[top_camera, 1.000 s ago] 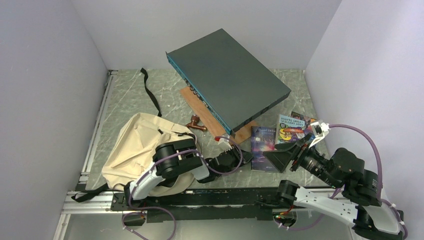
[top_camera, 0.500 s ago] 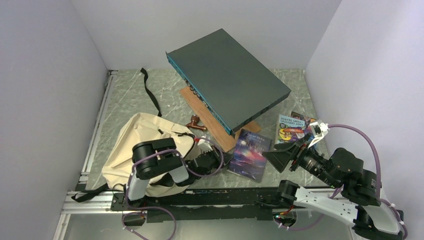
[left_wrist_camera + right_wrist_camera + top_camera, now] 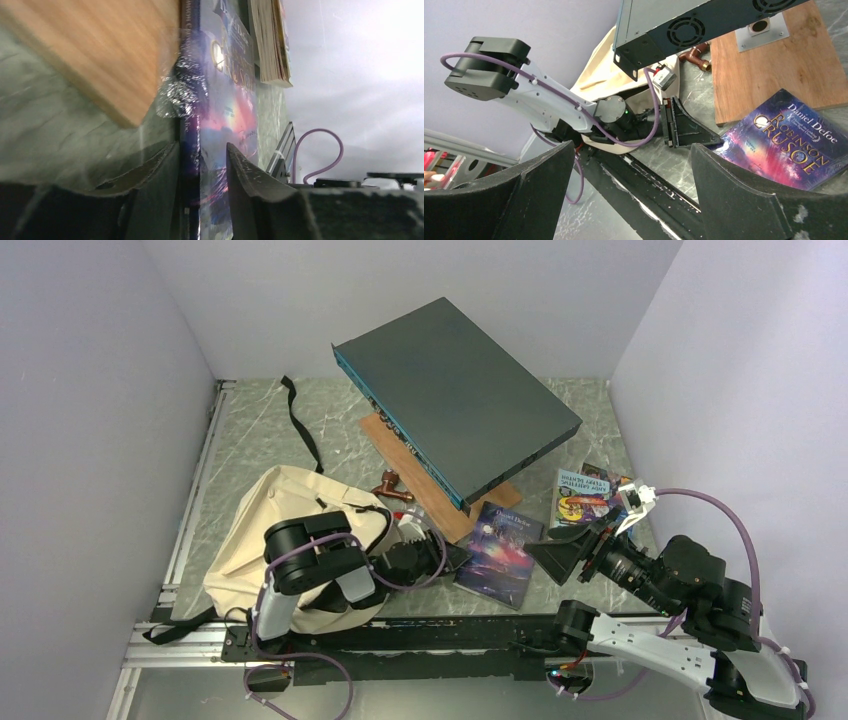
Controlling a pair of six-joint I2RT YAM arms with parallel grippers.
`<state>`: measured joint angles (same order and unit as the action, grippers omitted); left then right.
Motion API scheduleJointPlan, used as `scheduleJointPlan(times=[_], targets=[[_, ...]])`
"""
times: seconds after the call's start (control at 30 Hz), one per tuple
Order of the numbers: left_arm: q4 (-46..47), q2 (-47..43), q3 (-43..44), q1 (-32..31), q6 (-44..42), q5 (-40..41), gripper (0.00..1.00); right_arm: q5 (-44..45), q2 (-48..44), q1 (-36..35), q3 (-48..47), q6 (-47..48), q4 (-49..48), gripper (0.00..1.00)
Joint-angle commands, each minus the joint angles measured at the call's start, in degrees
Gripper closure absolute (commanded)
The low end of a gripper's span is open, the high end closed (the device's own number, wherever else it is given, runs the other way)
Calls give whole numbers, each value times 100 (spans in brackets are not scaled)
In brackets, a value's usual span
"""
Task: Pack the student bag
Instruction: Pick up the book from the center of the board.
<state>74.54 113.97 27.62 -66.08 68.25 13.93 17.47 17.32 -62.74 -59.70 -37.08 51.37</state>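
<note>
The cream student bag [image 3: 270,525] slumps at the near left of the grey marbled worktop [image 3: 260,430], pale walls [image 3: 100,390] around; left hand [image 3: 456,557] straddles Daniel Defoe's "Robinson Crusoe" book [image 3: 500,555], grip I cannot tell; right hand [image 3: 562,548] gapes empty

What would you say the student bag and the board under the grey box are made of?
Student bag: cream cloth, probably canvas, matte; it slumps and creases. Board: likely wood, satin finish; brown grain lines show, though it may be laminate.

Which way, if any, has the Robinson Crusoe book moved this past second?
Yes: the Crusoe book slid left toward the student bag, away from the colourful book.
</note>
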Motion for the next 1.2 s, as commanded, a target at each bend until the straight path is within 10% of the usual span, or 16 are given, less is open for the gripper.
scheduleJointPlan(times=[0.0, 0.3, 0.6, 1.17], targets=[[-522, -71, 478, 126, -484, -849, 52, 50, 54, -1, 24, 27, -207, 12], [-205, 679, 913, 498, -309, -2165, 50, 62, 44, 3, 26, 24, -216, 12], [732, 469, 680, 701, 28, -2958, 99, 72, 94, 3, 61, 34, -201, 11], [-5990, -5021, 10, 588, -1778, -1835, 100, -199, 694, -1, 566, 373, -820, 9]])
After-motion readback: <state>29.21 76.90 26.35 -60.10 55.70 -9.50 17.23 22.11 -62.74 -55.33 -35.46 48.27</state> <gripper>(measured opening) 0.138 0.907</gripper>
